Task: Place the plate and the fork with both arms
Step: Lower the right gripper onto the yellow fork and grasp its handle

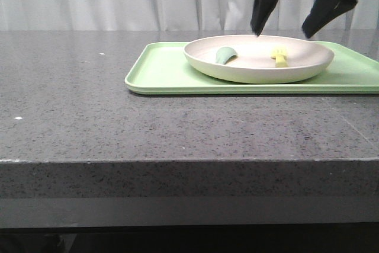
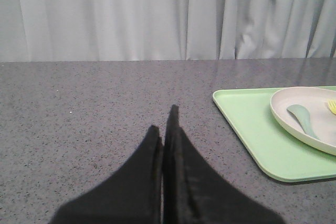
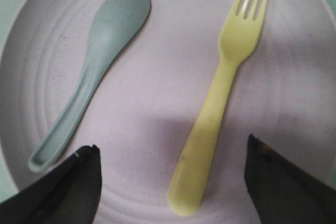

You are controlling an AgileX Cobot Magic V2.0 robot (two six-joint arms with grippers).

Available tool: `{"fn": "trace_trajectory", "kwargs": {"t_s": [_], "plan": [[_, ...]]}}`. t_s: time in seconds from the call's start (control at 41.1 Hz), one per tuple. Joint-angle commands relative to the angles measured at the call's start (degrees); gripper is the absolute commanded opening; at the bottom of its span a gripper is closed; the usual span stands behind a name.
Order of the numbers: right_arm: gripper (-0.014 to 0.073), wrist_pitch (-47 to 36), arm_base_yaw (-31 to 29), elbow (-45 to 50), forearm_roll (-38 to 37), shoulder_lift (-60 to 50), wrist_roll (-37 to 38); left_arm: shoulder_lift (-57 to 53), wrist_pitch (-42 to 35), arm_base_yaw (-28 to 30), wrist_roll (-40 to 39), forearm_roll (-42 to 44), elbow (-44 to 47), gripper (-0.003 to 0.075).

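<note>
The large round cream plate (image 1: 259, 58) sits on the flat light green rectangular tray (image 1: 160, 72), which rests on the speckled dark grey stone desk (image 1: 89, 122). Inside the plate lie the small pale yellow plastic fork (image 3: 220, 98) and, well apart from it, a muted grey-green spoon (image 3: 94, 61). The right gripper (image 1: 286, 25) hangs just above the plate with its black fingers spread wide and nothing between them; from its wrist view the fork's handle lies in the gap between the two fingertips. I judge this to be the reach for the fork: the next move calls for a straight drop until the fingers flank the thin handle, then a close without scraping the dish. The left gripper (image 2: 167, 129) hovers over bare desk away from the tray, its fingers pressed together and holding nothing. I can read no brand, label or writing anywhere.
</note>
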Motion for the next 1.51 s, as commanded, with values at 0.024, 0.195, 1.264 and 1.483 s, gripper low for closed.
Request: {"fn": "trace_trajectory", "kwargs": {"t_s": [0.024, 0.195, 1.264, 1.483], "plan": [[0.0549, -0.11, -0.14, -5.6, -0.89, 1.58, 1.78, 0.29, -5.12, 0.2, -0.45, 0.11, -1.69, -0.0018], [0.0549, -0.06, -0.95, -6.81, -1.62, 3.7, 3.53, 0.29, -5.12, 0.2, -0.45, 0.11, -1.69, -0.0018], [0.0239, 0.38, -1.71, -6.81, -1.77, 6.24, 3.72, 0.29, -5.12, 0.2, -0.45, 0.11, -1.69, -0.0018], [0.0012, 0.14, -1.71, -6.81, -1.77, 6.24, 3.72, 0.29, -5.12, 0.2, -0.45, 0.11, -1.69, -0.0018]]}}
